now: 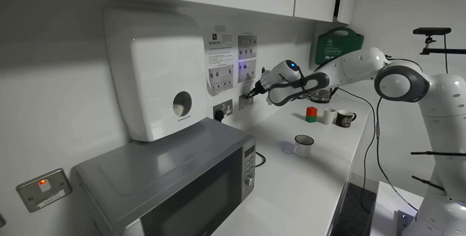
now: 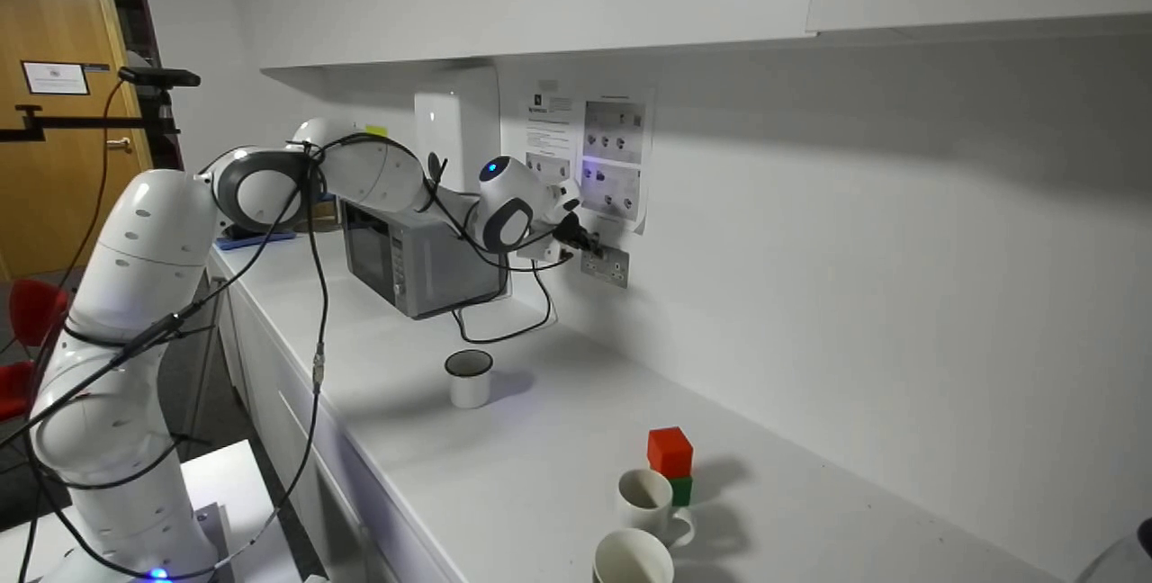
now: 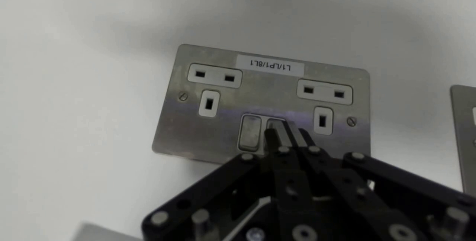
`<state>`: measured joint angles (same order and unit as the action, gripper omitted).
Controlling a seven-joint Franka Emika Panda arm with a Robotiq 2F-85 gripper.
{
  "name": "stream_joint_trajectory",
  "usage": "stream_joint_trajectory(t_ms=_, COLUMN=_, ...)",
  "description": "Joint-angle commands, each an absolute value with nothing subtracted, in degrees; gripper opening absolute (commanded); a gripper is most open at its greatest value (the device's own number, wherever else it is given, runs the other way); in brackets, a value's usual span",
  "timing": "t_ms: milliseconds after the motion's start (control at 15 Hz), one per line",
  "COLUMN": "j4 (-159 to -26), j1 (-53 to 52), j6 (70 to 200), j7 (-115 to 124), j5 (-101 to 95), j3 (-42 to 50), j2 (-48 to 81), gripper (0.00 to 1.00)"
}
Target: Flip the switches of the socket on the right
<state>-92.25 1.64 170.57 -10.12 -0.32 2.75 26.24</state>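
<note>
In the wrist view I read "L1/LP1/8L1", upside down, on the label (image 3: pixel 270 65) of the socket (image 3: pixel 266 97). In an exterior view I get "First Aid Kit" on the green case (image 1: pixel 336 43), "30" on the black mug (image 1: pixel 344 118) and, blurred, what looks like "Nespresso" on a wall sheet (image 1: pixel 221 61). Print on the dispenser (image 1: pixel 165 65) is too small.

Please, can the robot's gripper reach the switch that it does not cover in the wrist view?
Probably yes: the closed gripper partly hides the neighbouring switch, and nothing visible blocks the uncovered switch; a small sideways move may suffice.
</note>
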Motion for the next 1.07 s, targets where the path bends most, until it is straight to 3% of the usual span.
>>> stream_joint_trajectory(t_ms=0, j4=-88.71, j1=3.16, j6=169.24, j7=-12.72, j5=-0.16, j3=1.32, j2=28.36, gripper=0.00)
stream_joint_trajectory(t_ms=1000, j4=-87.49, j1=3.31, j6=167.85, j7=-13.45, j5=-0.25, j3=1.06, j2=30.36, gripper=0.00)
